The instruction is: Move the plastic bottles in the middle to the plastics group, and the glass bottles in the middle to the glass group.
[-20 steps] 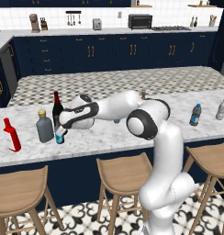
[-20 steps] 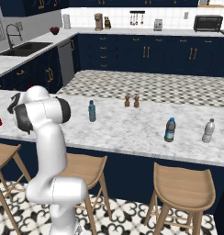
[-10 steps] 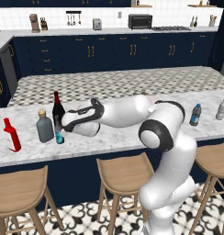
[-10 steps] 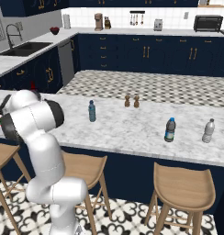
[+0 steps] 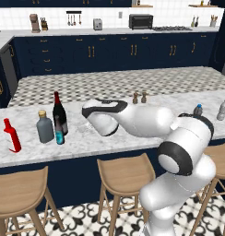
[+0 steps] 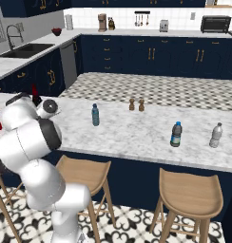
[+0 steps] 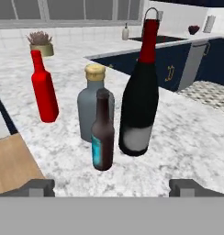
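Left base view: we see red bottle point(image 5: 12, 135), grey bottle point(image 5: 44, 127), wine bottle point(image 5: 59, 112), small teal-label bottle point(image 5: 59, 132) in bunch at counter's left.

Right base view: we see slim blue bottle point(image 6: 95, 115) alone mid-counter, salt and pepper shakers point(image 6: 136, 104) behind.

Hand view: gripper point(image 7: 111, 187) wide open, holds nothing; brown neck, teal label nearest.
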You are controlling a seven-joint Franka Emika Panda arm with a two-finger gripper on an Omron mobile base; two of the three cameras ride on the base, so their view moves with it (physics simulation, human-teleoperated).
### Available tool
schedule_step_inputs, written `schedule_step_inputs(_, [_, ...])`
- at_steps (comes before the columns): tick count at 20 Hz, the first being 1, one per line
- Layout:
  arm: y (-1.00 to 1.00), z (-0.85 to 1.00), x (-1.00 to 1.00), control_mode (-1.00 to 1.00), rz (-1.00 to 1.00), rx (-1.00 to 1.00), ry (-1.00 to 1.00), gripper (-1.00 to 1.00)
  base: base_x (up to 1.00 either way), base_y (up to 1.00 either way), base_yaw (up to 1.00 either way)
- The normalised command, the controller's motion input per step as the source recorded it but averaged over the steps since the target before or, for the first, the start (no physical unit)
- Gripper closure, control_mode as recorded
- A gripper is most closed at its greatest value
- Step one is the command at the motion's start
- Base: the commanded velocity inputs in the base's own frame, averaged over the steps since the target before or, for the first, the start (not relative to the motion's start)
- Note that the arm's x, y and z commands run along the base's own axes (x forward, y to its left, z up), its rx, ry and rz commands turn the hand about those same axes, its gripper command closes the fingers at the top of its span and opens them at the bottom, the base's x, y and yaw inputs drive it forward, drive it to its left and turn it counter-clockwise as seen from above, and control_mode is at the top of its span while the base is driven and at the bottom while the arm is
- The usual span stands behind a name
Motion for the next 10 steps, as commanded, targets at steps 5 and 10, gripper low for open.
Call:
schedule_step_inputs(5, [-1.0, 0.44, 0.01, -1.0, -0.09, 0.04, 0.16, -1.0, 0.0, 0.0, 0.0])
schedule_step_inputs(10, [-1.0, 0.72, 0.37, -1.0, -0.11, 0.0, 0.35, -1.0, 0.0, 0.0, 0.0])
